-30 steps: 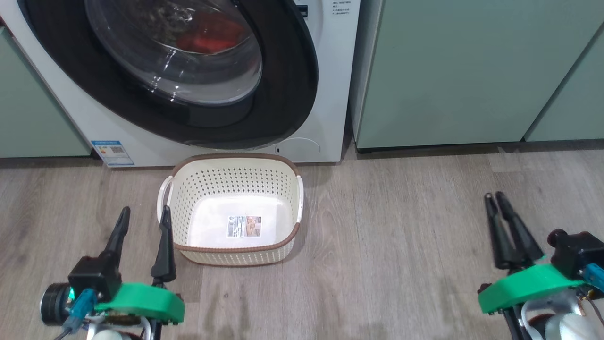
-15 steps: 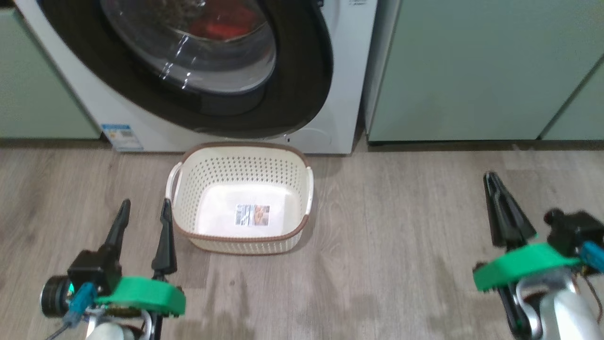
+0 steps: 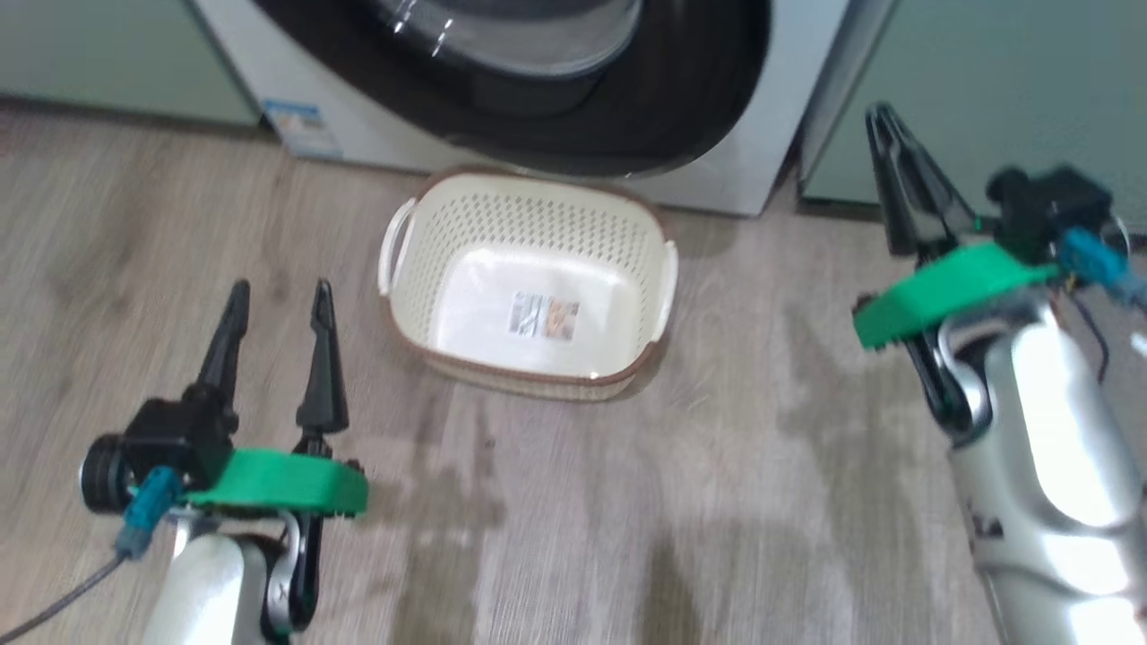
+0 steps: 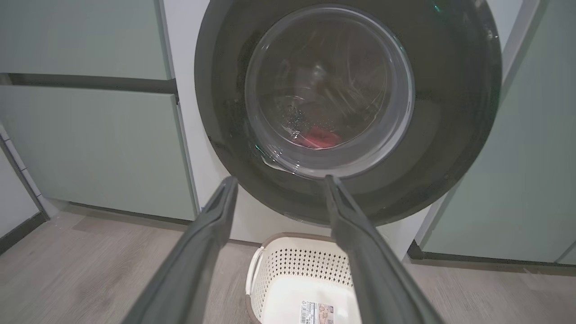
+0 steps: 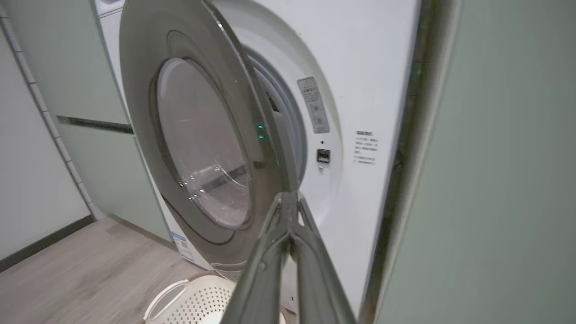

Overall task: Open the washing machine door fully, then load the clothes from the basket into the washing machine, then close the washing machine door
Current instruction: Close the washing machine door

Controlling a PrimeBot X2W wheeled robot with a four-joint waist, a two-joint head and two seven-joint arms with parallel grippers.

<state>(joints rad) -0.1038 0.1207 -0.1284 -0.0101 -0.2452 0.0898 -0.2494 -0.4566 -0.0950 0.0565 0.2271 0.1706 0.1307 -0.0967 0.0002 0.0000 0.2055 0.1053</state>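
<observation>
Standing ajar, washing machine door (image 5: 202,135) overhangs basket (image 3: 538,224).

The washing machine door (image 5: 202,135) stands ajar across the washing machine (image 5: 373,90) front, leaving a wedge of gap along its right edge. Below it the basket (image 3: 538,224) occupies the floor (image 3: 717,502); bare boards flank it on both sides.

Pale green cabinets (image 4: 94,144) stand on grey wood-look flooring (image 3: 573,537).
</observation>
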